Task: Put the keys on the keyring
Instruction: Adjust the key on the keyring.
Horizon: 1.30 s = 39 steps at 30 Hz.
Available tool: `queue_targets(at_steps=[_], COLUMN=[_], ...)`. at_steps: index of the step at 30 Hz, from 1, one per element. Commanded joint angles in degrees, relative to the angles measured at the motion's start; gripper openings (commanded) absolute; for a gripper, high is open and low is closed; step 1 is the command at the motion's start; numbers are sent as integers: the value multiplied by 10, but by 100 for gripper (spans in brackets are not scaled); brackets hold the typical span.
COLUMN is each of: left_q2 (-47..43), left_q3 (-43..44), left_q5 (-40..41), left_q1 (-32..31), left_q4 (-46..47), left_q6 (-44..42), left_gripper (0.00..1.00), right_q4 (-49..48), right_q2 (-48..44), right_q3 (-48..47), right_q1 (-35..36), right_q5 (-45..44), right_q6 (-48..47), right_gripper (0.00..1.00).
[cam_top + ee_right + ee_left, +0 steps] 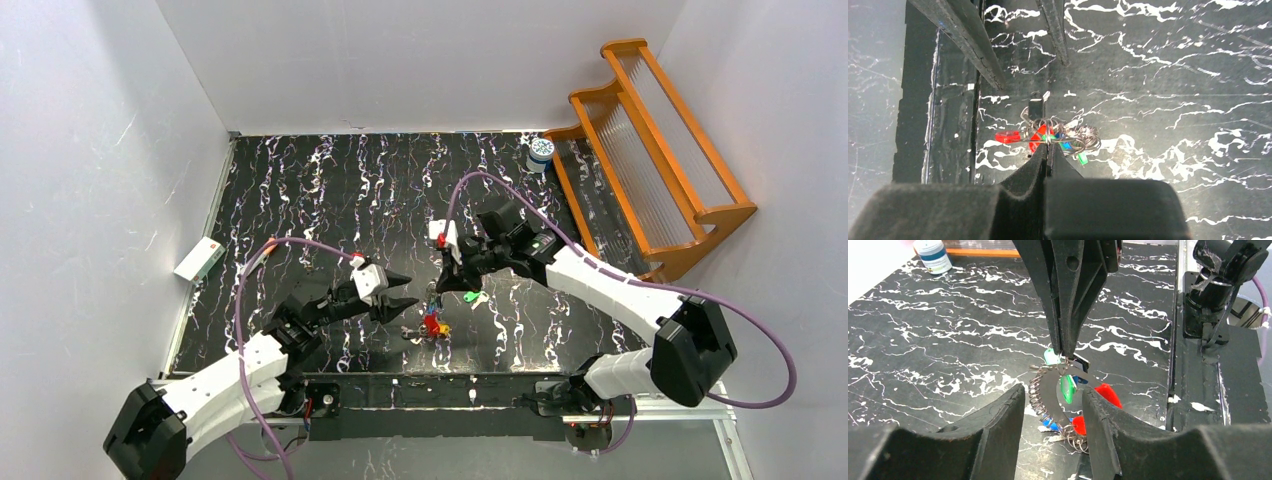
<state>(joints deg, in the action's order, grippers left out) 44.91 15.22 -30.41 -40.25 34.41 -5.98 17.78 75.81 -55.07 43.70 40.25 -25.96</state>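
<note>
- left arm: white shells, black joints
- right arm: white shells, bulky black elbow
- purple cable looping along each arm
- left gripper: tapered black fingers, white wrist block

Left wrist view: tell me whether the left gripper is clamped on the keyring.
No: the left gripper stands open, while the right gripper pinches the keyring from above.

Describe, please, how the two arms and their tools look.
Both the left arm and right arm have white shells between bulky black joints, each trailed by a looping purple cable. The left tool and right tool are black, with tapered wedge-shaped fingers and a white block at the wrist.
</note>
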Motion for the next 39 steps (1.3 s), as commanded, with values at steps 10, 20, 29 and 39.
queue_targets(at_steps=[10,20,29,39], left_q2=[58,86,94,100], left_q3=[36,32,36,36], left_q5=[-67,-67,-68,-63], left_q1=[-5,-15,-22,-23], left_q4=[-25,8,22,24], left_q6=[-17,-11,-7,-2], left_gripper=[35,29,14,0], right_q4=[97,100,99,85], right_q2=[44,57,58,56], right_q3=[-69,-79,-79,-74], right_q1=[42,58,61,62], right_q5=[-25,-24,-31,-35], right_q6=[-25,-23,-23,-20], right_gripper=[1,1,1,2])
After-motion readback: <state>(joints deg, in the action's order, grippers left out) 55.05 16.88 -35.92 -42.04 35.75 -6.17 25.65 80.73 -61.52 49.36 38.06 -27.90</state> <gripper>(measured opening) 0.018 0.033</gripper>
